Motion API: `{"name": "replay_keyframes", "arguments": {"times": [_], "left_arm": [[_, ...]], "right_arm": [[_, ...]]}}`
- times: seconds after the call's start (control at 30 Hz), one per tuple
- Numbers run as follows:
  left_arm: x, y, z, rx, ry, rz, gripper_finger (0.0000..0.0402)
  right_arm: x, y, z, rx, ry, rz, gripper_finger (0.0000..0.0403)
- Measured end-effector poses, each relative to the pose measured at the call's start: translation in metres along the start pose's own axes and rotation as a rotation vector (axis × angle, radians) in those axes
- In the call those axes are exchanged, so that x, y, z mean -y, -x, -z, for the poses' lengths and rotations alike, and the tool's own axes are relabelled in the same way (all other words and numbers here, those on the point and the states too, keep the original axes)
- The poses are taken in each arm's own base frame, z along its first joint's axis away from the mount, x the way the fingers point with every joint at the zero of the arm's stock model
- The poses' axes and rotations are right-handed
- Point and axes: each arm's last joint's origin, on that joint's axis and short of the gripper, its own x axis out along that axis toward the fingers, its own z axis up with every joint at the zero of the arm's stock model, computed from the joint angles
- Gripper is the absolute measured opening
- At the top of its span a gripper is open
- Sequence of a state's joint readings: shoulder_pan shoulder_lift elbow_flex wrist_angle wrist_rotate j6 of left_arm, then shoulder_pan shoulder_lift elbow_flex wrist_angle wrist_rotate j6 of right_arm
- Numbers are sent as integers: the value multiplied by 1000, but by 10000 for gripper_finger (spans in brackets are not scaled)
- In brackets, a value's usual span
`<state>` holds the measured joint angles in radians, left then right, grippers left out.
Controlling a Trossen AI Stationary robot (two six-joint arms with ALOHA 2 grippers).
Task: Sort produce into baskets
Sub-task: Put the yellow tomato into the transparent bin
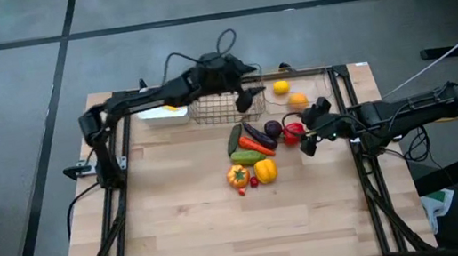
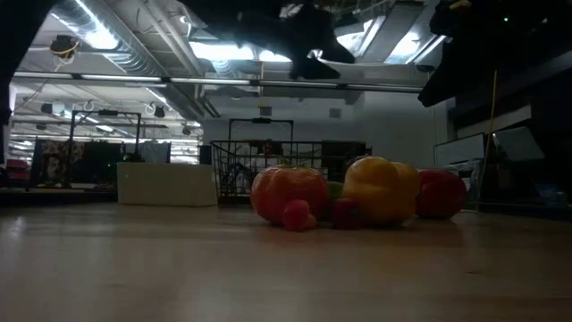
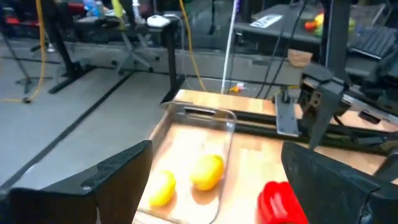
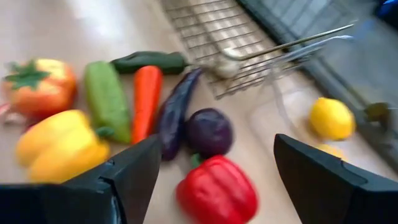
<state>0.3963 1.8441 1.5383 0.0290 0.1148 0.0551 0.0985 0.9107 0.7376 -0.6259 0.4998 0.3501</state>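
The produce lies in a heap at the table's middle: cucumber [image 1: 235, 138], carrot [image 1: 251, 154], eggplant [image 1: 258, 137], purple onion [image 1: 272, 128], red pepper [image 1: 292, 131], yellow pepper [image 1: 266, 171], a tomato and tiny red pieces [image 1: 253, 181]. A lemon [image 1: 281, 87] and an orange [image 1: 298, 98] lie in the clear bin [image 3: 205, 113]. My right gripper [image 4: 214, 168] is open, just right of the red pepper [image 4: 217, 190], which shows between its fingers. My left gripper [image 1: 247, 98] is open and empty, up over the right end of the wire basket [image 1: 217, 107].
The white tray [image 1: 164, 115] stands left of the wire basket along the far edge, and the clear bin is at the far right. In the low view the tiny red pieces stand nearest. Bare wood lies toward the near edge.
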Motion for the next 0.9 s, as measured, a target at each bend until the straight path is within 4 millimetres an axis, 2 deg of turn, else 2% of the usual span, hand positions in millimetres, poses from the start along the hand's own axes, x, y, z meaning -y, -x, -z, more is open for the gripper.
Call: {"name": "replay_keyframes", "arguments": {"times": [0.1, 0.23, 0.43, 0.6, 0.77, 0.9], "left_arm": [[-5, 23, -1, -19, 4, -18, 346], [-8, 52, 8, -36, 23, -15, 334], [-7, 101, 38, -28, 57, -41, 318], [1, 138, 61, 36, 74, -43, 311], [7, 165, 81, 47, 95, -52, 310], [10, 177, 90, 56, 120, -68, 310]], "right_arm": [[-1, 0, 0, -10, -2, -36, 308], [-3, -1, -1, -11, -5, -60, 308], [-7, -3, -9, 60, -45, -93, 308], [-8, -3, -11, 82, -48, -100, 308], [-8, -2, -13, 101, -53, -107, 308], [-9, -2, -13, 90, -28, -146, 308]]}}
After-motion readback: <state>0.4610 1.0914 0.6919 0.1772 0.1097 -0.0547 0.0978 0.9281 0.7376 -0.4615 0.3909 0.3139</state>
